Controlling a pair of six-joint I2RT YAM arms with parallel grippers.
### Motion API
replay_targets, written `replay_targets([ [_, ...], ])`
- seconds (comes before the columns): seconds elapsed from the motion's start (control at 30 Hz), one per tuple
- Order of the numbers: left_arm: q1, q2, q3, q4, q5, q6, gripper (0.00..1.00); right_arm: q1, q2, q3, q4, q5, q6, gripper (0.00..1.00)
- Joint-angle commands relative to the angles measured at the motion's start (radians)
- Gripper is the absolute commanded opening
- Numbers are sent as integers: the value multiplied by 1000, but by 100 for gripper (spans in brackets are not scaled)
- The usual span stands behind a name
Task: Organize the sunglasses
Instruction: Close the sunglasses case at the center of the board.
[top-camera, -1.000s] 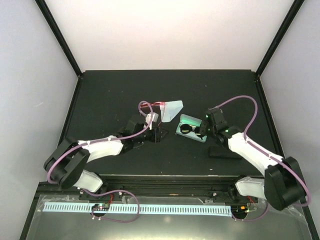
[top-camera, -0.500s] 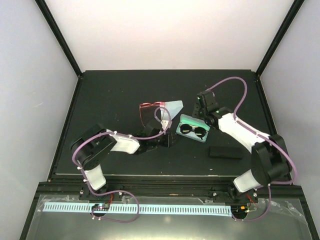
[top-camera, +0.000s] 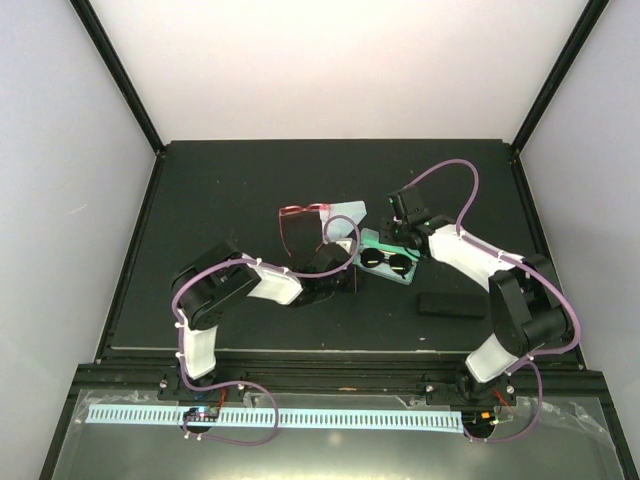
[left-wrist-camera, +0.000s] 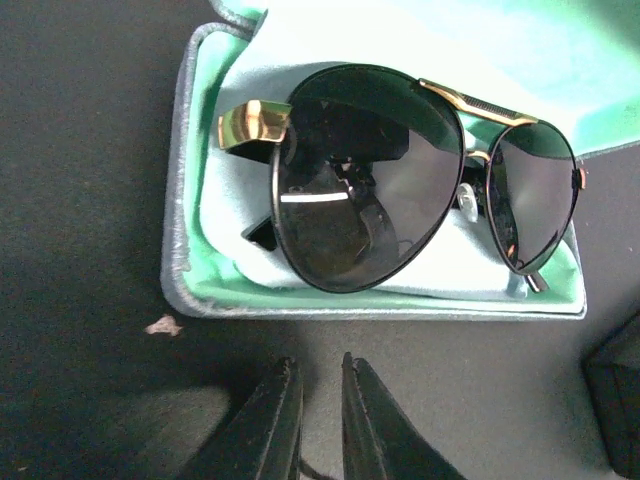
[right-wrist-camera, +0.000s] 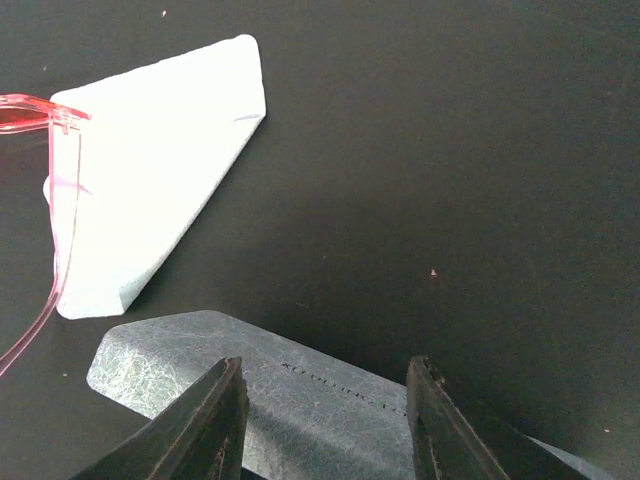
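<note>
The black sunglasses, thin-rimmed with dark lenses, lie inside an open, oblong pale blue case with mint lining, at the centre of the dark surface in the top view. The left hand sits just below the case in its wrist view. Its fingers are drawn narrow, with a thin slit between them, and hold nothing. The right hand hangs half-wide over the case's grey lid. The red plastic-framed sunglasses lie to the upper left of the case, one arm crossing a light blue cloth.
</note>
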Motion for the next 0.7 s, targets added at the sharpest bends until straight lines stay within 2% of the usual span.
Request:
replay_targets([
  [0.0,-43,42,47,-71,-137,-46,9,14,-15,-36,16,-23,5,46],
  [0.33,-100,63,88,-133,-333,-67,6,73,-72,-129,52,-10,100,42],
  [0.47,-103,71,103,-153,-349,-76,5,82,-116,-210,106,-64,168,41],
  [0.67,-104,36,39,-97,-353,-81,5,81,-152,-273,156,-171,232,41],
])
